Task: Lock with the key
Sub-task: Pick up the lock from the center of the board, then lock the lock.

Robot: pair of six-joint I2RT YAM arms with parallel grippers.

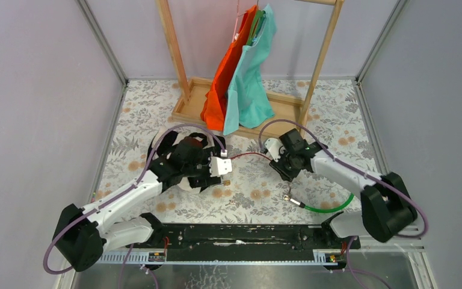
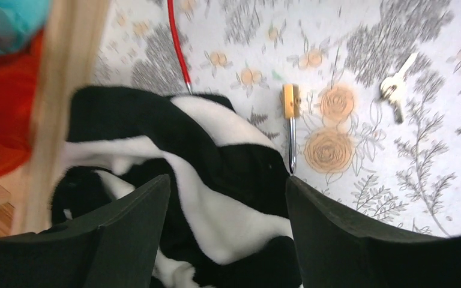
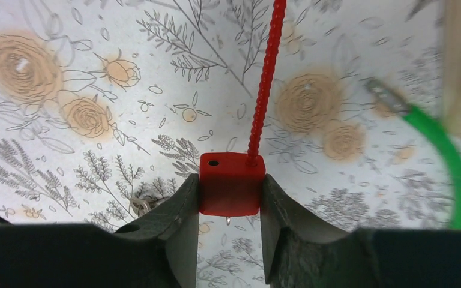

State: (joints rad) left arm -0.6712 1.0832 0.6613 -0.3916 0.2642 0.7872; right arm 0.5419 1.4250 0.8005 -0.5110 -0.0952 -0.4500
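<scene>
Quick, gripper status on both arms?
Left gripper: open, holding nothing, over the black-and-white cloth.
Right gripper: closed on the red lock block.

An orange garment [image 1: 216, 102] and a teal garment [image 1: 249, 90] hang from a wooden rack [image 1: 173, 48] beyond a black-and-white cloth [image 2: 216, 129].

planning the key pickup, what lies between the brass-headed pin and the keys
Nothing stands there. In the left wrist view, only bare flowered tablecloth lies between the brass-headed pin and the keys.
</scene>
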